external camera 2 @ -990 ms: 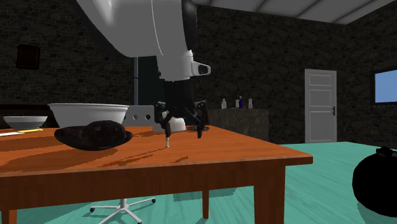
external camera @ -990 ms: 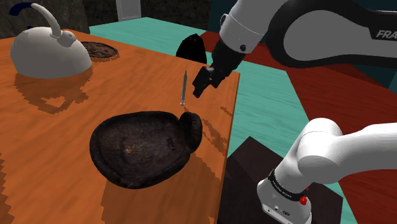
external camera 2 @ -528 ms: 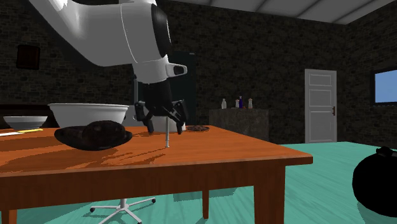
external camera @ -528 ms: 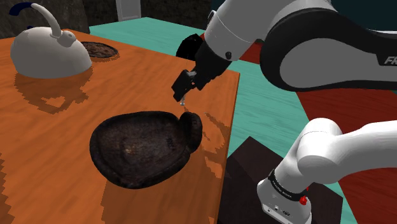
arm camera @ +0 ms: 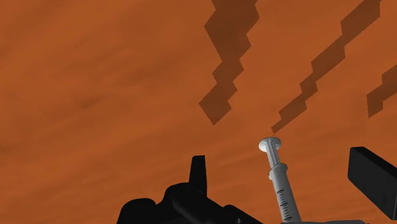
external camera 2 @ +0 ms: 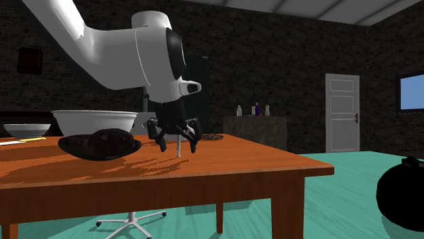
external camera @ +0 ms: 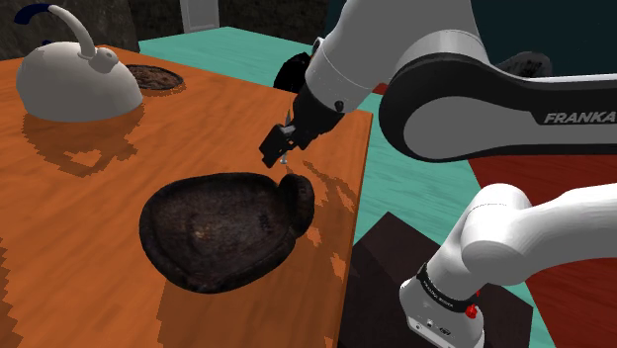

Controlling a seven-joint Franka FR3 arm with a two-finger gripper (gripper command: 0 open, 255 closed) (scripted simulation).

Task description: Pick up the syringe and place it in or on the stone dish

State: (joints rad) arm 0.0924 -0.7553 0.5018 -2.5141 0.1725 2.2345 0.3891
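Gripper [arm camera: 284,167] is open, fingers either side of the syringe [arm camera: 280,189] without touching it; syringe stands upright on the orange table [external camera: 89,208], near the dark stone dish [external camera: 220,232]; closing, lifting and placing are not yet done.

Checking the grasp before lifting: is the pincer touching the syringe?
Apart. In the wrist view the syringe stands inside the open pincer, table showing either side.

- In the shoulder view I see the table [external camera: 99,208] brightly lit; blocky, stair-stepped shadows lie beside the white kettle [external camera: 74,84].
- The dish [external camera: 222,232] stays almost black.
- The second exterior view is dim, with sheen on the tabletop.
- The wrist view shows even light and jagged shadow bands.
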